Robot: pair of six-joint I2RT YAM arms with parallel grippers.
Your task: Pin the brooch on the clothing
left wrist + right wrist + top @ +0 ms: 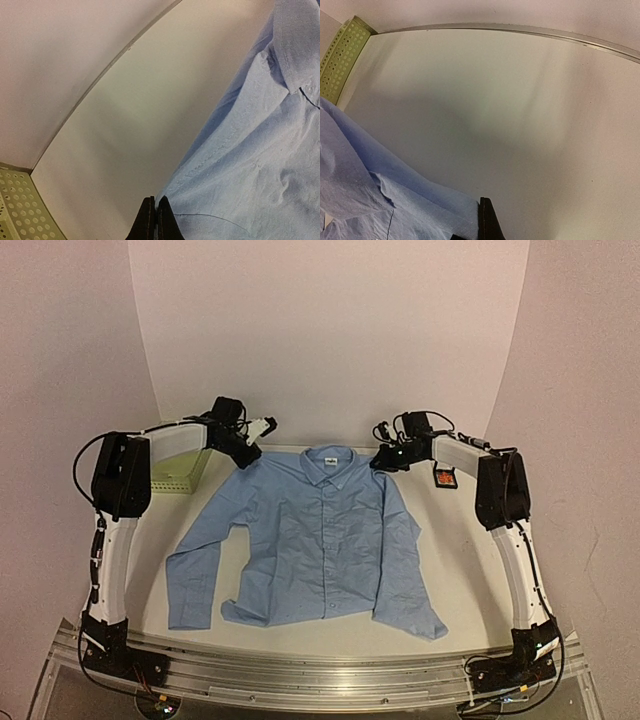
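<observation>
The clothing, a light blue collared shirt, is front up over the middle of the table, its shoulders held up by both grippers. My left gripper sits at the shirt's left shoulder. In the left wrist view it is shut on the fabric edge. My right gripper sits at the right shoulder. In the right wrist view it is shut on the shoulder cloth, which covers one finger. The brooch shows as a tiny orange-red spot on the table to the right of the right gripper.
A pale green perforated basket stands at the back left, behind my left arm; it also shows in the wrist views. A small black square box holds the brooch. A curved white wall rises behind the table.
</observation>
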